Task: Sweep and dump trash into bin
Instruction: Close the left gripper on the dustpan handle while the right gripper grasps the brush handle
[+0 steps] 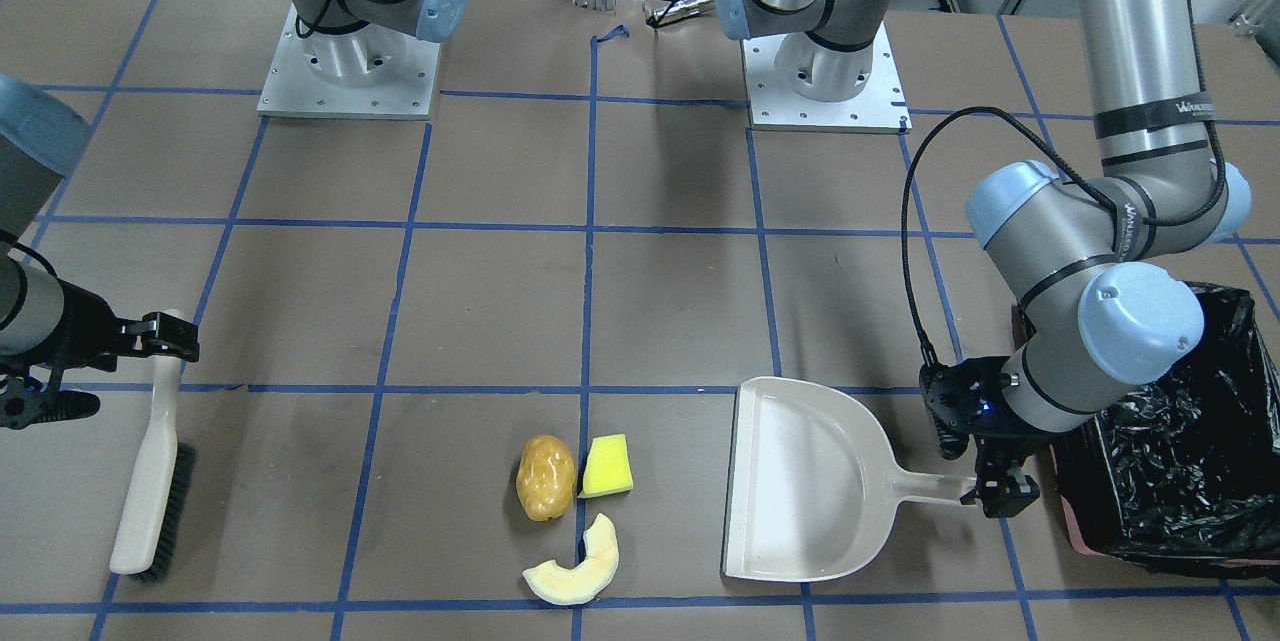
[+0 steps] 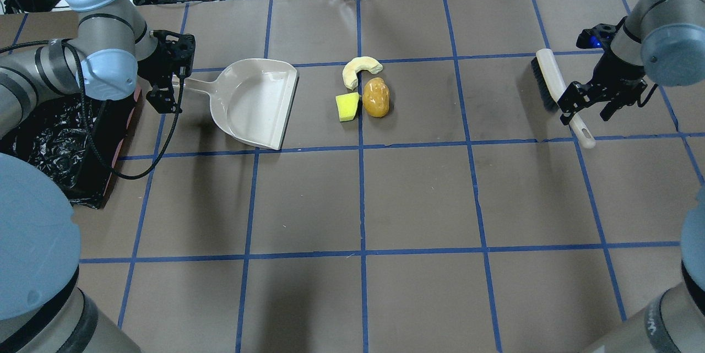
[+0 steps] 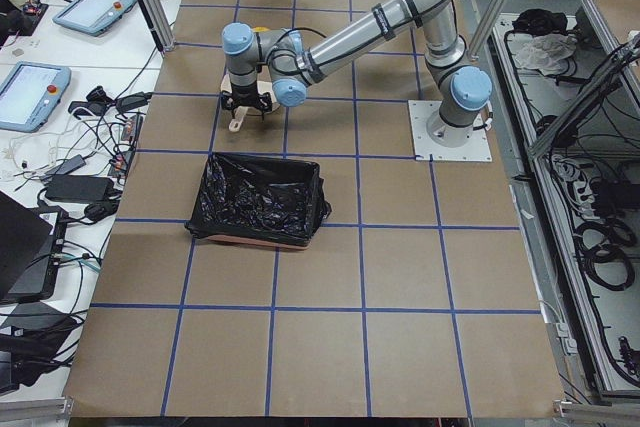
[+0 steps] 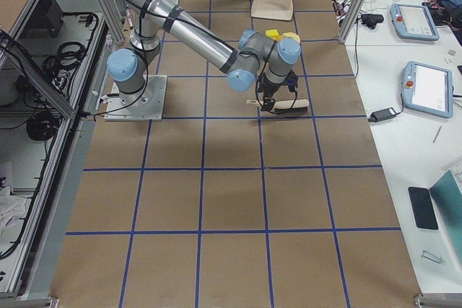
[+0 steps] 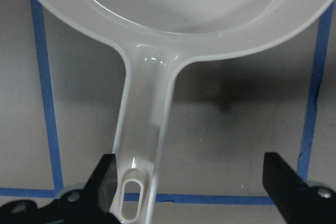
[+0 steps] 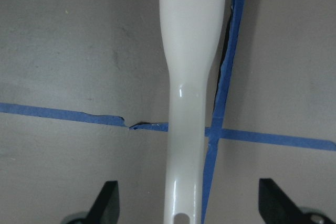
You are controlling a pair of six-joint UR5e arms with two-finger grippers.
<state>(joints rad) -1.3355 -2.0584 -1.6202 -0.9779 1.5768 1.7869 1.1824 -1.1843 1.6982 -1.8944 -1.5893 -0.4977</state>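
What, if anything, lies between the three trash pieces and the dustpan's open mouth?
Nothing visible: only bare table separates the potato, yellow block and melon slice from the dustpan, whose mouth faces them.

Silver tubular arms [image 1: 1140, 41]; pale-blue joint caps [image 1: 1150, 321]; black cables [image 1: 906, 241]; black fingers [image 5: 281, 179]; grey base plates [image 1: 345, 99]

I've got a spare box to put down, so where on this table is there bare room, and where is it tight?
Bare: the wide stretch on the robot's side of the dustpan and brush; also the squares between brush and potato. Tight: potato, yellow block and melon slice huddle off the dustpan's mouth, and the bin sits just past its handle.
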